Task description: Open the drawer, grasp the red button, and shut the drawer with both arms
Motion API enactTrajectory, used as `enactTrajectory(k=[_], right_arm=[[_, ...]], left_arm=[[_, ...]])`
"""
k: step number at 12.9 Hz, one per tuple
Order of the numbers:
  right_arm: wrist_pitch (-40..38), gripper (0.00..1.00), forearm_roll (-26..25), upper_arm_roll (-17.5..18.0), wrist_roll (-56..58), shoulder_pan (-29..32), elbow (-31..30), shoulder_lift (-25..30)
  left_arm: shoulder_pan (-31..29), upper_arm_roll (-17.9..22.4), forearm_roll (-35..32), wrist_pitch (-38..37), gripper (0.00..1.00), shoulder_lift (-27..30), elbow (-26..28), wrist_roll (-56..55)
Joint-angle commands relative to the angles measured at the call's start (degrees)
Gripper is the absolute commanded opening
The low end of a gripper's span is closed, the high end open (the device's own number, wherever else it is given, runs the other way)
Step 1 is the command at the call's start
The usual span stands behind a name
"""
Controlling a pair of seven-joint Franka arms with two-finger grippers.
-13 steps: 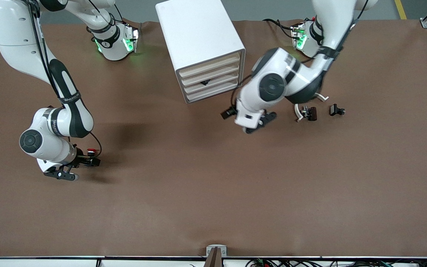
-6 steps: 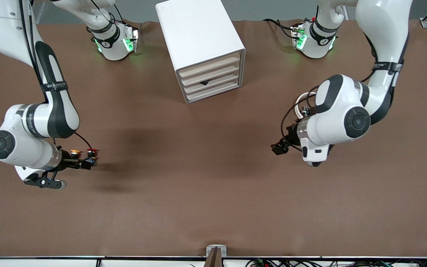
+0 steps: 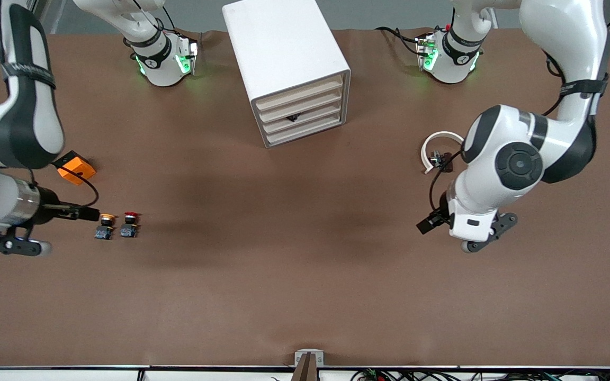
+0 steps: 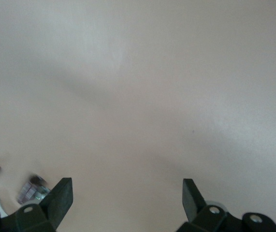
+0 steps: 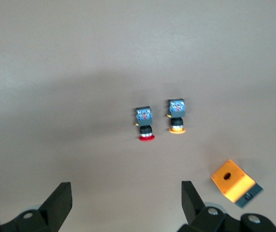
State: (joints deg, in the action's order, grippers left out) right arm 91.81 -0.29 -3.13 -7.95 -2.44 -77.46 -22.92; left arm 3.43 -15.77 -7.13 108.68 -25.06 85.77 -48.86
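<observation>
The white cabinet (image 3: pixel 289 58) stands between the arm bases. Its tabbed drawer (image 3: pixel 301 118), third from the top, is shut flush, as are the other three. The red-capped button (image 3: pixel 130 225) stands on the table toward the right arm's end, beside a yellow-capped one (image 3: pixel 105 226). In the right wrist view the red button (image 5: pixel 145 125) lies apart from my open, empty right gripper (image 5: pixel 126 203). That gripper (image 3: pixel 14 246) hangs beside the buttons at the table's edge. My left gripper (image 3: pixel 487 235) is open and empty (image 4: pixel 126 203) over bare table at the left arm's end.
An orange cube with a hole (image 3: pixel 74 168) lies near the right arm's wrist and also shows in the right wrist view (image 5: pixel 234 182). A white ring (image 3: pixel 437 140) and small black parts (image 3: pixel 441 159) lie beside the left arm's elbow.
The right gripper has drawn back from the red button, uncovering the yellow button and orange cube. The left arm has swung from in front of the cabinet to its own end of the table.
</observation>
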Motion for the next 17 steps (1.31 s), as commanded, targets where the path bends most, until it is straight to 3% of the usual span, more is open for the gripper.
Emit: enactTrajectory(k=[1,7,11,14,16,17], right_arm=[[-3.47,1.0,-1.2,0.23,6.67,1.12,1.96,2.69],[-7.25,1.0,-0.51,0.15,7.34,1.92,7.23,3.85],[-14.88,1.0,-0.42,0.24,4.62,1.66,7.32,6.74],[-15.52,1.0,2.48,0.41,4.17,3.06,7.14,10.44],[-16.22,1.0,2.22,0.24,4.34,3.06,7.14,12.98],[-18.48,1.0,2.57,0.23,4.69,3.58,6.97,14.73]], left_arm=[[-3.68,-0.22,-1.04,-4.86,1.0,1.68,-5.25,10.85],[-9.14,-0.4,-0.96,-11.89,1.0,11.16,-5.62,20.12],[-10.55,-0.57,0.01,-18.58,1.0,16.53,-5.35,23.28],[-10.9,-0.4,0.62,-20.43,1.0,18.72,-5.18,30.82],[-9.59,3.01,3.6,-21.13,1.0,21.53,-3.0,33.56],[-7.32,6.77,5.62,-21.05,1.0,23.37,-0.98,36.79]])
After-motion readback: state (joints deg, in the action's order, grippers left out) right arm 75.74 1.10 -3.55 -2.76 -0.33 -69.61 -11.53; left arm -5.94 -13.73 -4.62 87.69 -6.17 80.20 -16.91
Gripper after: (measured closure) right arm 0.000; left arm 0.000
